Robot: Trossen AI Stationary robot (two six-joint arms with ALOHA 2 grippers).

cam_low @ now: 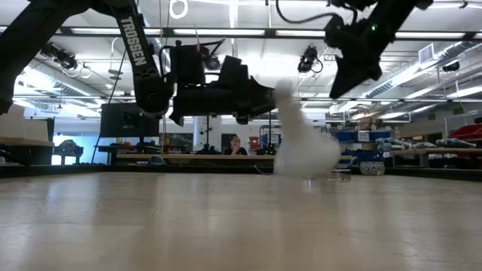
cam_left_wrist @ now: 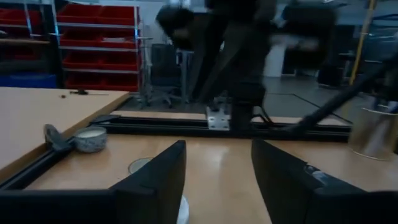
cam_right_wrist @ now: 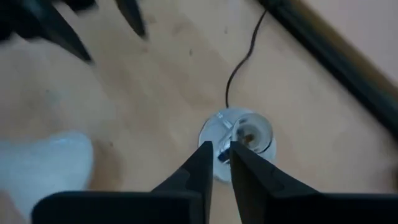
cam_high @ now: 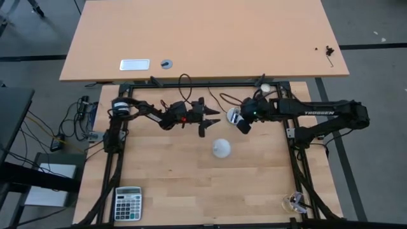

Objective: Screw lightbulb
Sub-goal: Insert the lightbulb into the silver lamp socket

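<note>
The white lightbulb [cam_high: 221, 149] rests on the wooden table nearer than both grippers, and no gripper touches it. It shows blurred in the low view [cam_low: 301, 150] and at the edge of the right wrist view [cam_right_wrist: 43, 168]. The round silver socket [cam_high: 234, 116] with its thin black cord [cam_right_wrist: 239, 68] sits on the table between the two grippers. My left gripper [cam_high: 215, 118] stands open and level just left of the socket. My right gripper [cam_right_wrist: 222, 155] slants down over the socket [cam_right_wrist: 239, 137]. Only a narrow gap shows between its fingers, with nothing in it.
A small whitish bowl [cam_left_wrist: 90, 138] lies by the far black frame rail [cam_high: 191, 83], and a flat round disc [cam_left_wrist: 140, 165] lies on the wood. A calculator [cam_high: 128, 203] sits near the front left corner and a clear object [cam_high: 294, 202] at the front right.
</note>
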